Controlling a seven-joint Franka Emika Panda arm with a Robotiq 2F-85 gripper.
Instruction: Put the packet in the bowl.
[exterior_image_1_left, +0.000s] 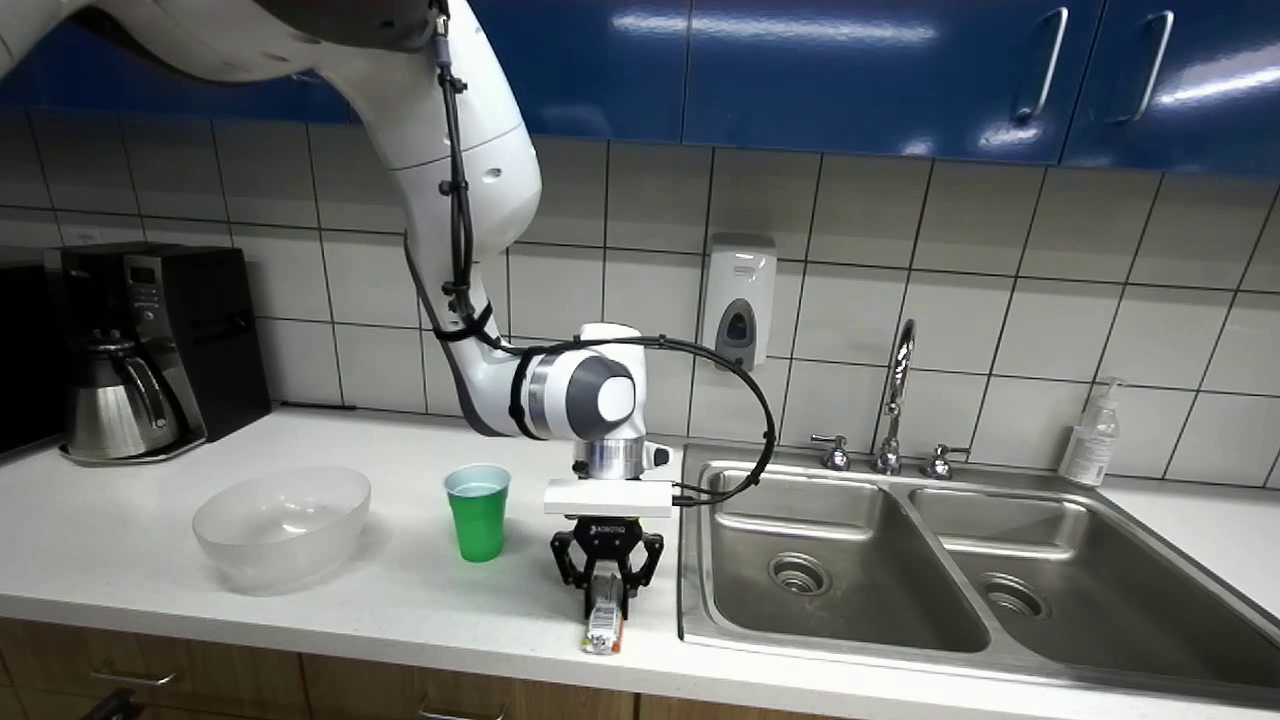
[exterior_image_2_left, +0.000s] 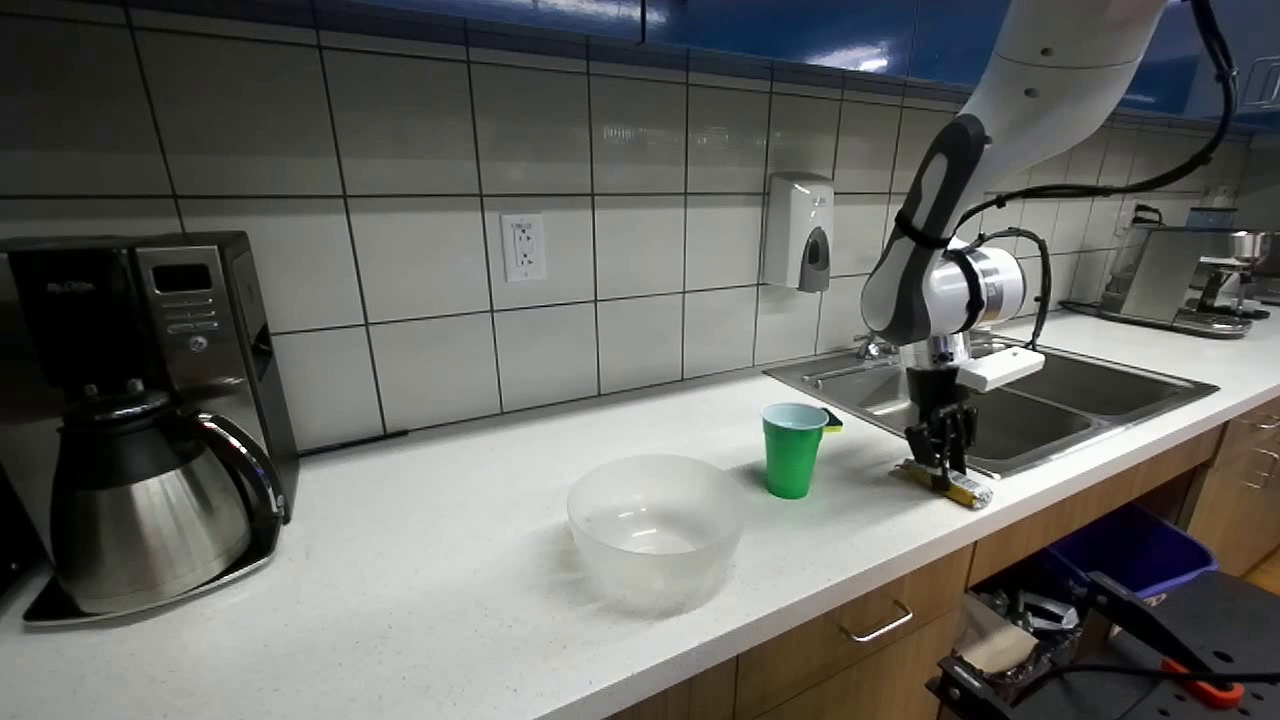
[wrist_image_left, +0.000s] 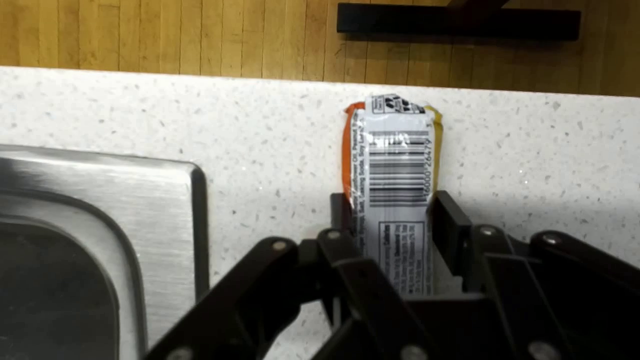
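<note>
Only the wrist view presents the barcode (wrist_image_left: 399, 167) legibly on the single packet (wrist_image_left: 392, 200). Both exterior views show one translucent bowl (exterior_image_1_left: 275, 545) and one green cup (exterior_image_1_left: 478, 525). The Robotiq gripper (exterior_image_1_left: 607, 603) is clamped across the packet, which extends between its two fingers (wrist_image_left: 451, 232), beside the double-basin sink (exterior_image_1_left: 695, 560).

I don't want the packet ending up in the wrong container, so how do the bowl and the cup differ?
The bowl is translucent and nearly colourless; the cup is green outside and pale inside. The bowl is much wider than the cup. The bowl is wider than tall, the cup taller than wide. Both stand upright on the counter, open at the top.
</note>
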